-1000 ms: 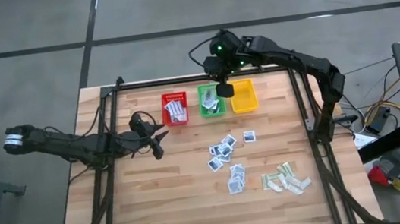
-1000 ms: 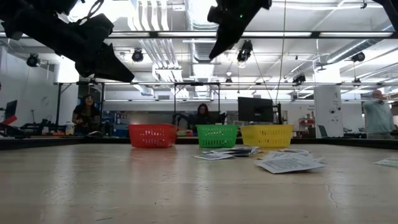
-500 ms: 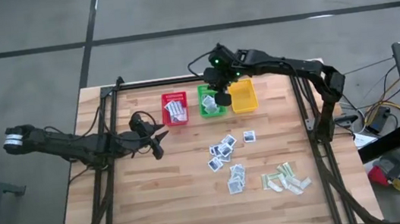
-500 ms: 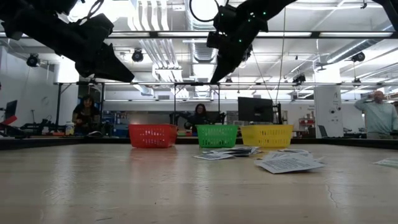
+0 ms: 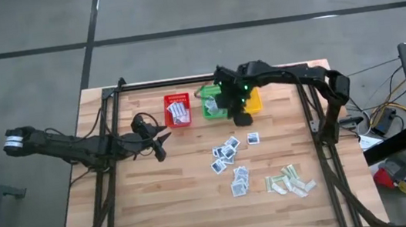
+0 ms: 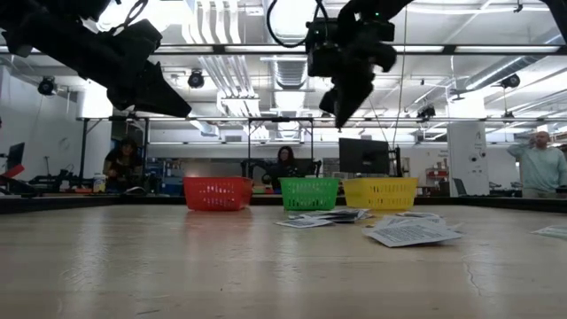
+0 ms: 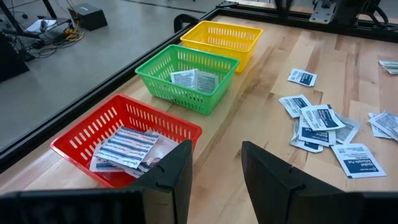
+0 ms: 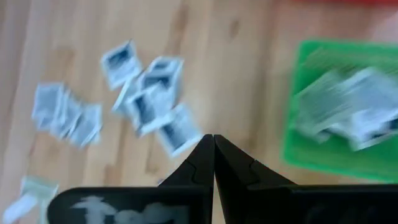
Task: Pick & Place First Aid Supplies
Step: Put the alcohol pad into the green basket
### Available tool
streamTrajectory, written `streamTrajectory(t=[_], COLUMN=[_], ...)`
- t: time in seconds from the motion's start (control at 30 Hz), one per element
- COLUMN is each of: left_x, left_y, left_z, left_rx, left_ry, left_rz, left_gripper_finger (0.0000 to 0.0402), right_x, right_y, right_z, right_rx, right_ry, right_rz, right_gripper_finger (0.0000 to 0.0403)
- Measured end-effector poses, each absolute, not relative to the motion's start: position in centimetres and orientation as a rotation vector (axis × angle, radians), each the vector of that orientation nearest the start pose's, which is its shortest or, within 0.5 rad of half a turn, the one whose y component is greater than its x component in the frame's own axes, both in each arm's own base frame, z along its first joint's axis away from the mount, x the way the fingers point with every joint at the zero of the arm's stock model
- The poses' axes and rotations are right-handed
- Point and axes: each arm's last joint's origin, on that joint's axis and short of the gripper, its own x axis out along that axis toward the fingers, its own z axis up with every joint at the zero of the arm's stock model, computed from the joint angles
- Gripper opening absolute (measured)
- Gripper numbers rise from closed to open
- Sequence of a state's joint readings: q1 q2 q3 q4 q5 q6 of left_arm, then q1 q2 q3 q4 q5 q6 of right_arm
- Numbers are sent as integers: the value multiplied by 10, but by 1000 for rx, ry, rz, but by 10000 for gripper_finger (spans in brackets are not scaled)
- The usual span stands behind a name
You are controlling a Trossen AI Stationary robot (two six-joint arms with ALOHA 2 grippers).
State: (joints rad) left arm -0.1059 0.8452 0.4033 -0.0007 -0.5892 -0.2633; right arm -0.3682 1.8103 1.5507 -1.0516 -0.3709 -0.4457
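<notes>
The right gripper (image 5: 236, 114) is hanging in the air just past the near edge of the green basket (image 5: 212, 101) and the yellow basket (image 5: 248, 102). Its two fingers (image 8: 205, 163) are pressed tight together, and nothing is showing between them. Its arm is covering part of both baskets from above, so some of what is inside them is hidden.

The first aid supplies are lying in several places. A bunch of small square white-blue packets (image 5: 225, 152) is sitting on the table a little way beyond the right gripper, away from the baskets. The pale green-beige strips (image 5: 290, 181) are lying farther off still. In the right wrist view these packets are looking smeared, so the print on them is too hard to read.

Some striped white packets (image 7: 124, 147) are resting inside the red basket (image 7: 127, 138), just in front of the left gripper (image 7: 214, 168). A few packets (image 7: 194, 79) are lying in the green basket too.

The left gripper is hovering near the red basket with its fingers spread apart, holding nothing.
</notes>
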Motion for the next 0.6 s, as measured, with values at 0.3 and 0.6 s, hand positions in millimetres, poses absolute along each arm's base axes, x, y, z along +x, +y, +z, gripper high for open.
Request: streamTrajectory(t=[0.3, 0.6], left_x=[176, 176], left_y=[-2, -2], left_z=[211, 211], left_rx=[-101, -100], left_ry=[355, 355], left_rz=[526, 526], left_gripper_finger=[133, 133], right_x=[342, 356], right_y=[-69, -44], right_z=[241, 230], right_rx=[-11, -106], right_ry=[1263, 1154], right_rz=[448, 492], right_gripper_finger=[8, 8])
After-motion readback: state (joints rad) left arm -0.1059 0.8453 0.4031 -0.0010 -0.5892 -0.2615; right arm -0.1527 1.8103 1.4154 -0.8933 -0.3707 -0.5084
